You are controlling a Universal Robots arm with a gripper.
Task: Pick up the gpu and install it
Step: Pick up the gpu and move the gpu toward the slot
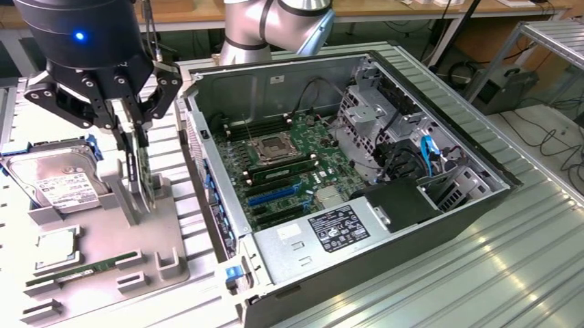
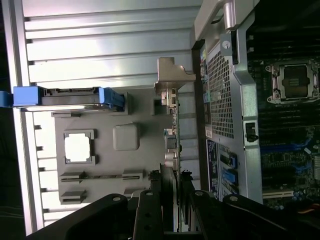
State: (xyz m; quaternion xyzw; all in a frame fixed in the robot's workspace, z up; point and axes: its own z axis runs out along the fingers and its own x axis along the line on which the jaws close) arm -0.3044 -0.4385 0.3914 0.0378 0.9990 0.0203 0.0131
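Observation:
The gpu (image 1: 143, 176) stands on edge in a slot of the grey holder tray (image 1: 109, 225), at the exterior view's left. It is a thin dark card. My gripper (image 1: 137, 133) hangs right above the tray, a finger on each face of the card's upper part, shut on it. In the wrist view the gpu (image 2: 171, 145) appears edge-on, running from its silver end bracket (image 2: 172, 75) down between my black fingers (image 2: 155, 187); the gripper (image 2: 171, 184) clamps it. The card's lower edge looks still at the holder.
On the tray lie a hard drive (image 1: 59, 181) in a blue carrier, a CPU (image 1: 57, 247) and a green memory stick (image 1: 82, 268). The open computer case (image 1: 456, 205) lies to the exterior view's right, its motherboard with blue slots (image 1: 273, 195) facing up. The case wall (image 2: 220, 100) is close beside the card.

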